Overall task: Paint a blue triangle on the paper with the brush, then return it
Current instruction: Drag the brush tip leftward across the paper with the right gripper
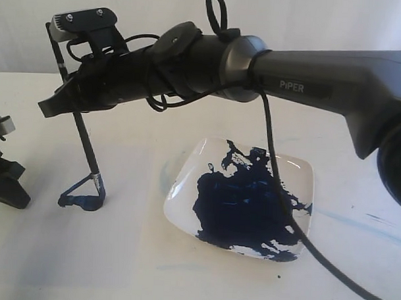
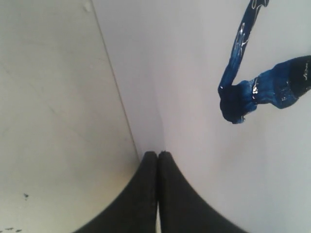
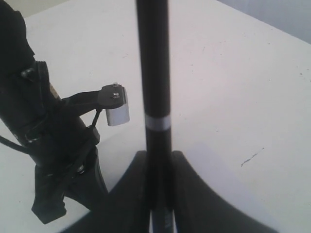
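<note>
From where I stand, the right pincer [image 1: 64, 104] stretches across from the far side and is clamped on a long, thin, black-handled paintbrush [image 1: 82, 136]. Its jaws are pinched tight against the handle just below the narrow silver band [image 3: 158, 123]. The handle sticks up past the pincer and slants down below it. The blue-stained tip [image 2: 282, 87] is directly under the grip, pressed onto a pale white, faintly see-through sheet of paper [image 2: 204, 73].

At the tip sits the small dark-blue outline [image 1: 83, 202], roughly three-cornered, wet and thick where the bristles meet it.

Behind the right pincer, back along its arm and well apart from the tip, lies a white square dish [image 1: 180, 192] holding a wide dark-blue paint pool [image 1: 241, 207].

The left pincer [image 2: 158, 154] is low near the paper's edge, jaws pressed together on nothing. The painted outline is near it, ahead and to one side, and the cream tabletop [image 2: 48, 97] is on the other side.
</note>
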Available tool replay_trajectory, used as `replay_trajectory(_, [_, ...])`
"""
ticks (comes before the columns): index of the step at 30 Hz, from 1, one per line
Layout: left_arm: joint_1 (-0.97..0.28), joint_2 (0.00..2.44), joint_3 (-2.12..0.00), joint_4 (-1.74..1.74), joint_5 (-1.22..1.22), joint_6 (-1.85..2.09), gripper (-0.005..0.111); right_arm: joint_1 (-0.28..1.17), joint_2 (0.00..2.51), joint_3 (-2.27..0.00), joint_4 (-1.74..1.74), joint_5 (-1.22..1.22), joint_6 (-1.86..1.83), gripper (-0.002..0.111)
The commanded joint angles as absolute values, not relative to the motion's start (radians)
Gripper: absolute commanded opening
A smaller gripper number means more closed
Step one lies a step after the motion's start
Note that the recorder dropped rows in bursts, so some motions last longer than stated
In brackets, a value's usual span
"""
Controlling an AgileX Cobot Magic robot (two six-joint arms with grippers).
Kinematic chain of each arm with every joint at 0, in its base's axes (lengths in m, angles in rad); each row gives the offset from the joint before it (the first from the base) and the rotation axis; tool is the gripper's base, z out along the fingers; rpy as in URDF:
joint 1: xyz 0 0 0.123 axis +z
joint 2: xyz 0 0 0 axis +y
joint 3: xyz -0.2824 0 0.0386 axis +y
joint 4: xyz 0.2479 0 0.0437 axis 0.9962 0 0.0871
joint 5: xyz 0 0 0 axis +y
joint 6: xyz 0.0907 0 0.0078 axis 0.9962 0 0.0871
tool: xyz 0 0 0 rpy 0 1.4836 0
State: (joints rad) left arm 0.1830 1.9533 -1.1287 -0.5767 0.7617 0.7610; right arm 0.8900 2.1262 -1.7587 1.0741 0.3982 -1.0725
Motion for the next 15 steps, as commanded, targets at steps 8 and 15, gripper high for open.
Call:
replay_trajectory(8, [0.185,1.943,-1.130,-0.583,0.786,0.762,0.000,0.874,2.104,-1.755,0.923,0.421,-0.962,0.000])
replay_trajectory(15, [0.185,1.943,-1.130,-0.583,0.786,0.762,0.000,0.872,2.091,-1.755,0.906,0.425,-0.956,0.000])
